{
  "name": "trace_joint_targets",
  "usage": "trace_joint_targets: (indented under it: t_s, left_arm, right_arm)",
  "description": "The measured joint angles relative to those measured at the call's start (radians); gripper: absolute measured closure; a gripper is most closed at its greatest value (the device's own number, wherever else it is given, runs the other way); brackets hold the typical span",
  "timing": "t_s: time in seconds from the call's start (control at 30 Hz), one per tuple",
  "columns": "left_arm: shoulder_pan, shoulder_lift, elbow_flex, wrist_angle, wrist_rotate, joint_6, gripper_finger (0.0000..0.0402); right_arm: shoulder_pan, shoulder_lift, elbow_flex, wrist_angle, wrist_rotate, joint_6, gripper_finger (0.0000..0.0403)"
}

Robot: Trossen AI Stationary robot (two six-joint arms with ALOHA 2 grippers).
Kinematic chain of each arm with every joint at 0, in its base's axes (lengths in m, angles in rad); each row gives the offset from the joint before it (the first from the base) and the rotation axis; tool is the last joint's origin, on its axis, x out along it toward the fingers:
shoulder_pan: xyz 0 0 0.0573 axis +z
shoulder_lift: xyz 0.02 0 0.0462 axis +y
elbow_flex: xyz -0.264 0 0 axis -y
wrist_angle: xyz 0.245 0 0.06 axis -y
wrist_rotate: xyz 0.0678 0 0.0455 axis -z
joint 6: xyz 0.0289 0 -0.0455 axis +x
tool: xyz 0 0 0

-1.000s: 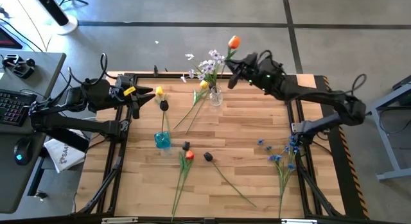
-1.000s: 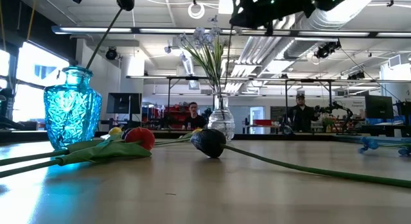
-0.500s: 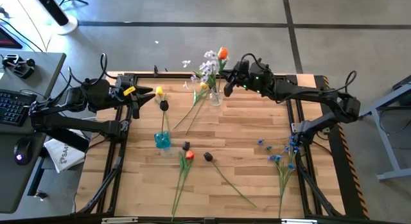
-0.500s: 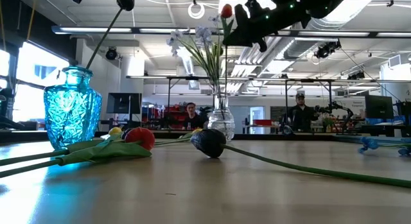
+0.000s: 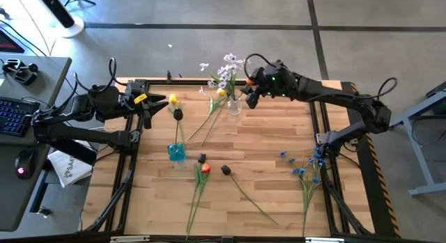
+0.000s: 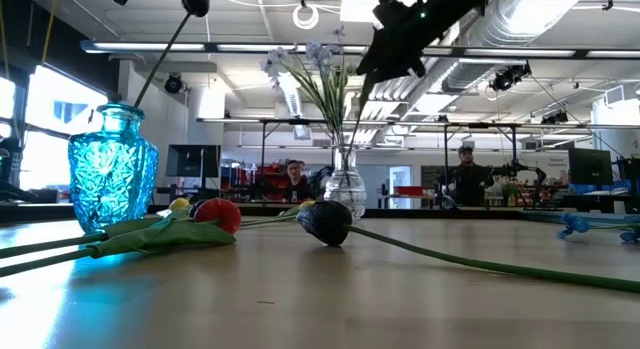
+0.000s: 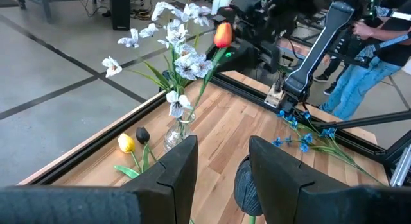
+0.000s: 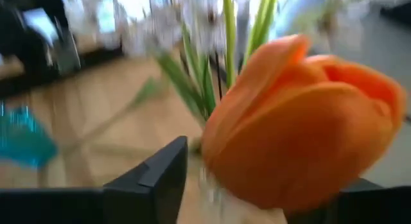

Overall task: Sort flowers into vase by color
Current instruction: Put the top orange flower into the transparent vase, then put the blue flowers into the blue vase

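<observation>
The right hand hangs over the far side of the counter, just beside the clear glass vase, letting go of the thin green stem of an orange tulip. In the right wrist view the tulip's smooth, rounded petals fill the space between the dark fingers. The clear vase is a small rounded bulb with a narrow neck, and it holds white-lilac sprigs with slender green leaves.

The left hand waits near the counter's left edge; its fingers stand apart, with a dark purple tulip head between them in its wrist view. A blue vase of faceted, cut-pattern glass stands on the counter's left half with a dark tulip on a long stem rising from it.

The counter is pale wood planks in a dark frame. On it lie a yellow tulip, a red tulip, a dark tulip and blue blossoms near the right edge. No writing can be read.
</observation>
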Motion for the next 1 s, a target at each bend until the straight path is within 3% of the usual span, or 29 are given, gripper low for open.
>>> trace_joint_targets:
  t_s: [0.13,0.37,0.5,0.8,1.0]
  left_arm:
    - [0.0,0.0,0.0,0.0,0.0,0.004,0.0273]
    - [0.0,0.0,0.0,0.0,0.0,0.053,0.0273]
    - [0.0,0.0,0.0,-0.003,0.0,0.054,0.0273]
    - [0.0,0.0,0.0,-0.005,0.0,0.054,0.0273]
    - [0.0,0.0,0.0,-0.006,0.0,0.097,0.0273]
  right_arm:
    - [0.0,0.0,0.144,-0.289,0.0,0.019,0.0165]
    - [0.001,-0.002,0.354,-0.675,-0.001,0.187,0.0167]
    - [0.001,-0.002,0.413,-0.857,-0.056,0.306,0.0167]
    - [0.132,-0.002,0.417,-0.997,-0.09,0.492,0.0167]
    - [0.261,0.002,0.416,-1.09,-0.102,0.752,0.0167]
